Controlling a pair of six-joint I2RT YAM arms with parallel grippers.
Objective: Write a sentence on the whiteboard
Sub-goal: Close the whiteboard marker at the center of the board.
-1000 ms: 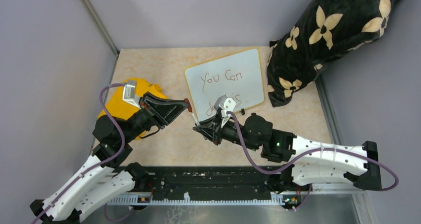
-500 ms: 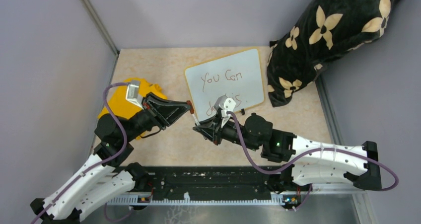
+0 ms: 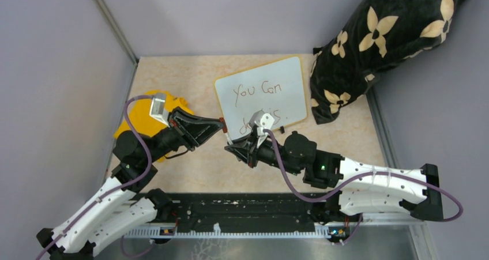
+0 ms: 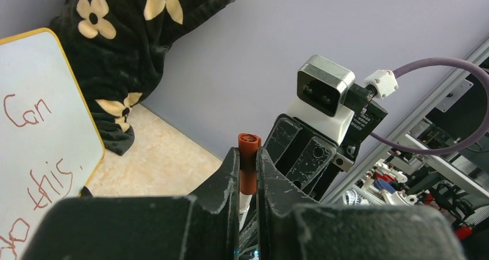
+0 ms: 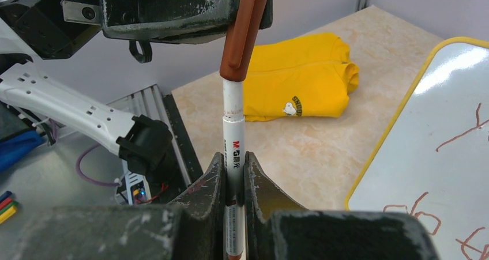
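The whiteboard (image 3: 288, 78) stands propped up at mid table with the sentence (image 3: 258, 90) "You Can / do this" in reddish-brown; my right arm covers part of the second line. My right gripper (image 3: 232, 149) is shut on the white barrel of a marker (image 5: 233, 134) just off the board's near-left corner. My left gripper (image 3: 221, 122) is shut on the marker's red-brown cap (image 4: 249, 156), which sits over the marker's upper end (image 5: 244, 35). The two grippers face each other along the marker. The board also shows in the left wrist view (image 4: 34, 75) and the right wrist view (image 5: 444, 139).
A folded yellow cloth (image 3: 134, 121) lies at the left, under my left arm. A black pillow with cream flowers (image 3: 380, 38) leans in the back right corner. Grey walls close the left, back and right sides. A black rail (image 3: 242, 214) runs along the near edge.
My left arm has shifted slightly right and toward the right gripper, bringing the cap further along the marker. The right arm has stayed put.
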